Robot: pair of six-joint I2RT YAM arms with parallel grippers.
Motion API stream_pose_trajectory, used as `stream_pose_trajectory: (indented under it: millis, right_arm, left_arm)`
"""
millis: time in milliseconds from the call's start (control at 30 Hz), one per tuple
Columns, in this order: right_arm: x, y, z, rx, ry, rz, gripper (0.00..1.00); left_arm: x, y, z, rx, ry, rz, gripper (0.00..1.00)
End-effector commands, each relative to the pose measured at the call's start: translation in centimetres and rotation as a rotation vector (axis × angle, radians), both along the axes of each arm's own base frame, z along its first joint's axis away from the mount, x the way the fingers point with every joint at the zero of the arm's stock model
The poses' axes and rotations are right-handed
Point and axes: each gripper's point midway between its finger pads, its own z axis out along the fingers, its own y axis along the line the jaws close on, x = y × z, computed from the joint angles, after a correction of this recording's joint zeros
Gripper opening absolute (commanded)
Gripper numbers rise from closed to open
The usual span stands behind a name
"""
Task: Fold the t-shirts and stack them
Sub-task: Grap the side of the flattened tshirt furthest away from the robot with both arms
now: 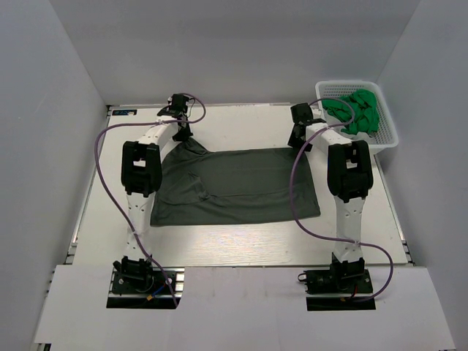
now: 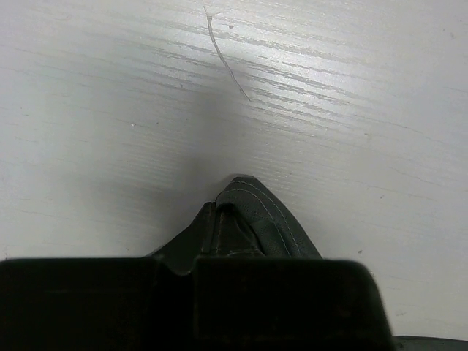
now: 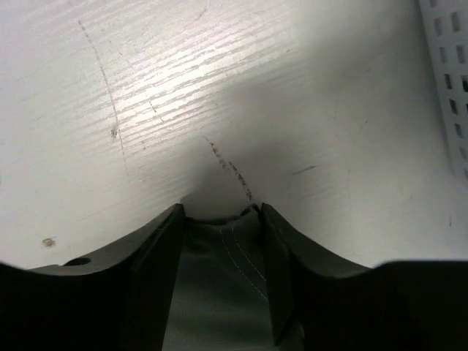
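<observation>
Left fingers (image 1: pixel 182 133): at the far left of the table, pressed together on the far left corner of the grey t-shirt. In the left wrist view a stitched tip of hem pokes out past them, just above the table top.
Grey t-shirt (image 1: pixel 234 186): spread across the middle of the table (image 1: pixel 241 238) between the two arms, mostly flat, with some wrinkles in its left half. Its far left corner is drawn up into a peak at the left fingers, and its far right corner reaches the right fingers.
Right fingers (image 3: pixel 157 248): at the far right corner of the grey t-shirt, standing apart, one on each side of the hem corner, tips low over the table. The cloth between them lies flat with its stitching in view. Whether they press on it I cannot tell.
Green t-shirts (image 1: pixel 357 110): bunched in a heap inside the basket, well apart from the grey one.
Basket (image 1: pixel 388 139): white lattice, at the far right corner of the table, to the right of the right arm.
</observation>
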Motion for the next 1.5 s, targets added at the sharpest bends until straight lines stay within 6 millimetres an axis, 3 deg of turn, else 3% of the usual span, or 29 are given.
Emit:
stream_pose_trajectory:
  millis: [0,67,100,167,200,300,333,433,533,567,600,633,667,700,733,900,933,1000,1033,1200,1233,1333,1467]
  right_arm:
    - [0.7,-0.6,-0.2,-0.015,-0.033,-0.028,0.49]
    - [1.0,-0.6,-0.4,-0.019,-0.033,-0.011,0.44]
    - [1.2,-0.5,-0.3,-0.017,-0.037,-0.007,0.27]
    - [1.4,-0.6,0.0,-0.03,-0.047,0.007,0.21]
    - [1.4,-0.7,0.1,-0.033,-0.049,-0.002,0.12]
    - [1.5,-0.5,1.1,-0.041,-0.077,0.043,0.08]
    - [1.5,-0.5,1.3,-0.04,-0.082,0.056,0.07]
    - [1.3,0.1,2.9,-0.053,-0.148,0.143,0.0]
    - [0.9,0.7,4.5,-0.036,-0.197,0.201,0.0]
    - [0.9,0.9,4.8,-0.032,-0.207,0.214,0.0]
    - [0.9,1.0,6.3,-0.038,-0.237,0.242,0.0]
    - [0.5,1.4,5.8,-0.023,-0.241,0.271,0.0]
    - [0.3,1.7,6.1,-0.008,-0.249,0.288,0.0]
    - [-0.2,1.7,6.6,-0.012,-0.271,0.308,0.0]
    - [-0.5,2.5,6.8,0.009,-0.28,0.344,0.0]
    - [-2.0,2.5,8.9,-0.008,-0.354,0.393,0.0]
    - [-2.3,2.4,9.6,-0.021,-0.369,0.394,0.0]
    - [-3.3,2.2,8.8,-0.033,-0.354,0.403,0.0]
    - [-3.6,2.0,9.8,-0.036,-0.372,0.402,0.0]
    - [-5.6,1.5,8.5,-0.06,-0.349,0.407,0.0]
    - [-5.7,1.2,9.4,-0.06,-0.371,0.397,0.0]
    - [-6.4,0.9,9.4,-0.058,-0.383,0.385,0.0]
    - [-6.9,0.8,9.8,-0.063,-0.385,0.385,0.0]
  left_arm:
    - [0.1,-0.5,4.1,-0.047,-0.067,-0.032,0.0]
    - [0.1,-0.8,5.0,-0.06,-0.084,-0.055,0.0]
    - [0.1,-0.8,4.7,-0.059,-0.083,-0.055,0.0]
    - [0.1,-0.8,5.8,-0.063,-0.107,-0.056,0.0]
    - [0.0,-0.6,6.4,-0.056,-0.116,-0.05,0.0]
    - [-0.7,-0.3,7.0,-0.048,-0.118,-0.043,0.0]
    - [-1.0,-0.3,8.1,-0.06,-0.135,-0.031,0.0]
    - [-2.9,-0.3,8.2,-0.063,-0.122,-0.016,0.0]
    - [-5.2,-0.3,9.4,-0.113,-0.156,0.023,0.0]
    - [-6.8,-0.3,8.0,-0.132,-0.124,0.039,0.0]
    - [-7.0,-0.3,10.3,-0.152,-0.189,0.044,0.0]
    - [-7.5,-0.4,10.7,-0.17,-0.2,0.045,0.0]
    - [-8.8,-0.2,9.7,-0.173,-0.18,0.056,0.0]
    - [-9.4,-0.6,11.1,-0.209,-0.208,0.045,0.0]
    - [-9.9,-0.7,11.3,-0.218,-0.207,0.037,0.0]
    - [-13.4,-0.2,11.5,-0.247,-0.19,0.077,0.0]
    - [-14.6,-0.1,10.7,-0.248,-0.161,0.091,0.0]
    - [-16.0,0.2,11.6,-0.26,-0.175,0.1,0.0]
    - [-17.3,0.2,10.6,-0.271,-0.143,0.109,0.0]
    - [-20.7,0.7,10.5,-0.291,-0.13,0.142,0.0]
    - [-21.6,0.8,10.4,-0.297,-0.126,0.151,0.0]
    - [-22.8,1.0,10.0,-0.302,-0.122,0.161,0.0]
    - [-23.1,1.7,11.3,-0.275,-0.144,0.167,0.0]
